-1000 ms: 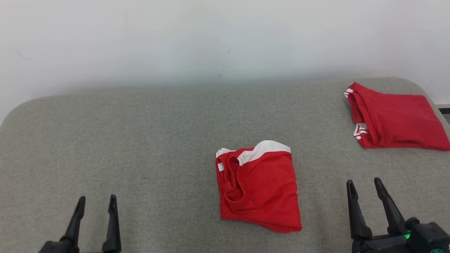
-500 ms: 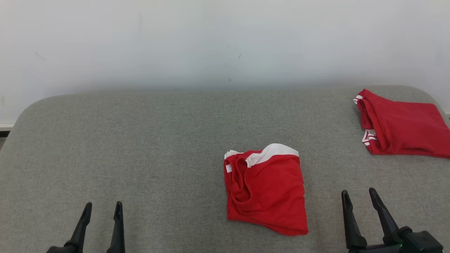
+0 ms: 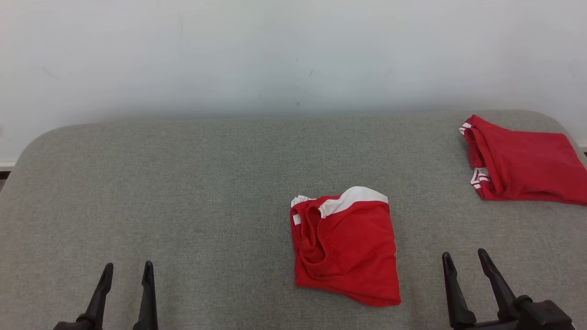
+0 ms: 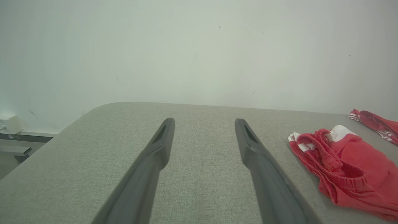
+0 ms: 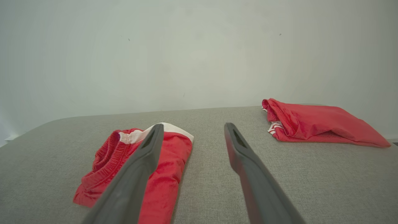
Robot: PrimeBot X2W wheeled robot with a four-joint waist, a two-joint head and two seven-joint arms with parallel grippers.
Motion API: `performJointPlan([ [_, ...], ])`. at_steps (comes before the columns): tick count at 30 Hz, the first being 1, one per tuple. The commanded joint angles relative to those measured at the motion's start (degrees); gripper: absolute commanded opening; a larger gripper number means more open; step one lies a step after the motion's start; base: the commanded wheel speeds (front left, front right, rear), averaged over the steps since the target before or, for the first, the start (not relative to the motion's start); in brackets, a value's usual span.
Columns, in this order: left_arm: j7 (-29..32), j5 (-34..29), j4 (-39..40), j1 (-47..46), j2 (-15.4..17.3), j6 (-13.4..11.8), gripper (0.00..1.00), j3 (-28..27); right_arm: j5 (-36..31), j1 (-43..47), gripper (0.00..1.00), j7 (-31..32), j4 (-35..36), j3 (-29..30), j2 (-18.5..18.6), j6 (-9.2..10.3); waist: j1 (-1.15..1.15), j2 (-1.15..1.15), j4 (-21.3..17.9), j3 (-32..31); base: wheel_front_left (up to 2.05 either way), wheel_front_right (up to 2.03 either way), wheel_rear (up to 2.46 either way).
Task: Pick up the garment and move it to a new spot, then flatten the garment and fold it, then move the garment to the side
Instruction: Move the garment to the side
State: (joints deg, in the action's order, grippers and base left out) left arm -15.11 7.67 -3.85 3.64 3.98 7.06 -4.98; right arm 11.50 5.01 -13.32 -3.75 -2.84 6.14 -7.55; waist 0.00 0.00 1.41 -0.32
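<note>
Two red garments lie on your grey padded table, with a plain white wall behind it. Item one, the garment, which I judge to be the task's own: red with a gathered elastic waistband and a white band. It lies loosely doubled over near the middle of the table, in reach of both arms and touched by neither, probably because it is next to be lifted. Item two, the second garment: red with striped white trim, folded flatter and lying at the far right corner, well apart from the first. I take it as already put aside. Item three, your left gripper: low at the near edge, jaws spread, holding nothing, well apart from the garment. Item four, your right gripper: also at the near edge, jaws spread and empty, near the garment's right side. Both look parked in a ready pose. Writing: none readable. A small white tab at the garment's left edge may be a label, but it is too small to tell.
</note>
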Motion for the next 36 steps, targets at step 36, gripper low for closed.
performJointPlan([
  [36,0.0,1.41,-1.67,-5.77,-0.7,-1.22,1.0,4.06,-2.79,-22.53,1.0,10.85,-27.24,-0.54,0.39,0.15,0.0,0.0,7.74,7.59,0.0,0.0,0.0],
])
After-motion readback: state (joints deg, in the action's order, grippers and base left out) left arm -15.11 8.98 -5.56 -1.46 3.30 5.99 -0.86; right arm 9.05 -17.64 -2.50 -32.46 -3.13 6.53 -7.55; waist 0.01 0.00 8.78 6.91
